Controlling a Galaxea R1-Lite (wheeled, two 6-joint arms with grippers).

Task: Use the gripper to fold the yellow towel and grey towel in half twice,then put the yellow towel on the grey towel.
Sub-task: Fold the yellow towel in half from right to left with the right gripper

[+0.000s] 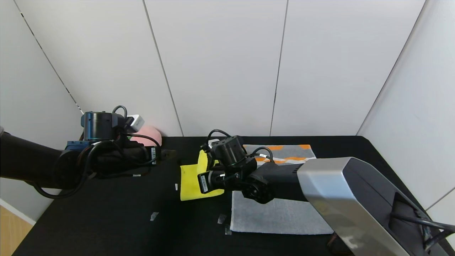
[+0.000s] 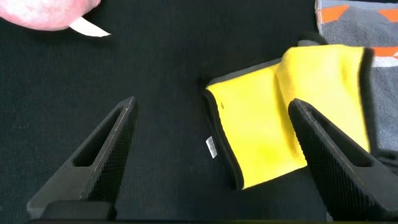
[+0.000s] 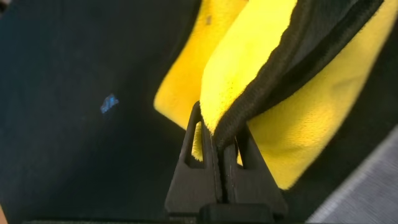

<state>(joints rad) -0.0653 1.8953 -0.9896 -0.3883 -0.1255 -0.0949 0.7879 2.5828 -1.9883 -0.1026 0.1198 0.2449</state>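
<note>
**Yellow towel mid-fold, pinched in the right claw**

Closest to us is the right arm's silver housing, reaching across the grey towel (image 1: 280, 217), which lies flat on the black worktop (image 1: 106, 227) with its orange and white bands at the far end. At the arm's tip, the right claw (image 3: 221, 148) is clamped tight on the dark-trimmed edge of the yellow towel (image 1: 192, 183); that edge is lifted and curled over the rest of the cloth, which sits on the worktop just beside the grey towel's left edge.

We judge this to be a fold of the yellow towel in progress (how many folds it already carries, we cannot tell). The next move calls for carrying the pinched edge across to meet the opposite edge, laying it down square, then letting go.

The left claw (image 2: 211, 155) hangs wide apart above the worktop, to the left of the yellow towel and holding nothing. A pink object (image 1: 151, 137) rests by the back wall behind it. There is open black surface left and in front of the yellow towel, so the fold has room; on the right, the grey towel lies close.
</note>
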